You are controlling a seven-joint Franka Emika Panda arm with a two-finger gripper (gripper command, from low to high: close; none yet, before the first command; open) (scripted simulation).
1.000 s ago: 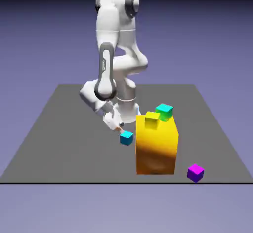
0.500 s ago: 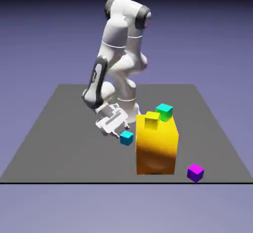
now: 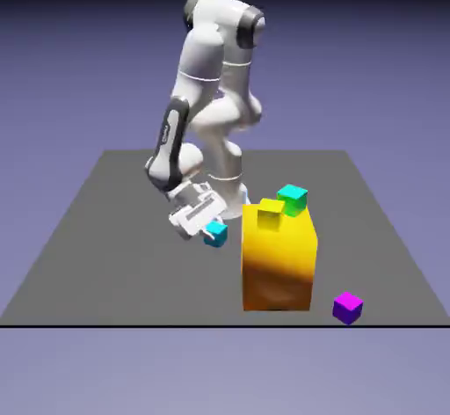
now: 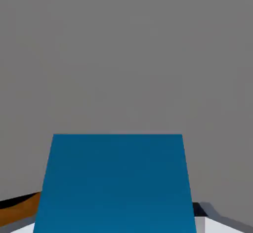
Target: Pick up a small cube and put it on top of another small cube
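My gripper (image 3: 209,226) is shut on the small cyan-blue cube (image 3: 215,233), just left of the big yellow-orange block (image 3: 279,259) in the exterior view. The cube appears slightly lifted off the grey table. In the hand view the same cube (image 4: 116,182) fills the lower middle as a large blue face and hides the fingertips. The small purple-magenta cube (image 3: 348,307) sits alone near the table's front edge, to the exterior view's right of the block and far from the gripper.
On top of the yellow-orange block rest a small yellow cube (image 3: 272,214) and a teal cube with green sides (image 3: 293,199). The grey table (image 3: 105,246) stretches to the exterior view's left of the gripper. An orange strip of the block (image 4: 22,210) shows at the hand view's lower left.
The gripper came down over the cyan-blue cube, which lay free on the table, and closed on it. The cube has shifted slightly up and to the exterior view's left with the hand.
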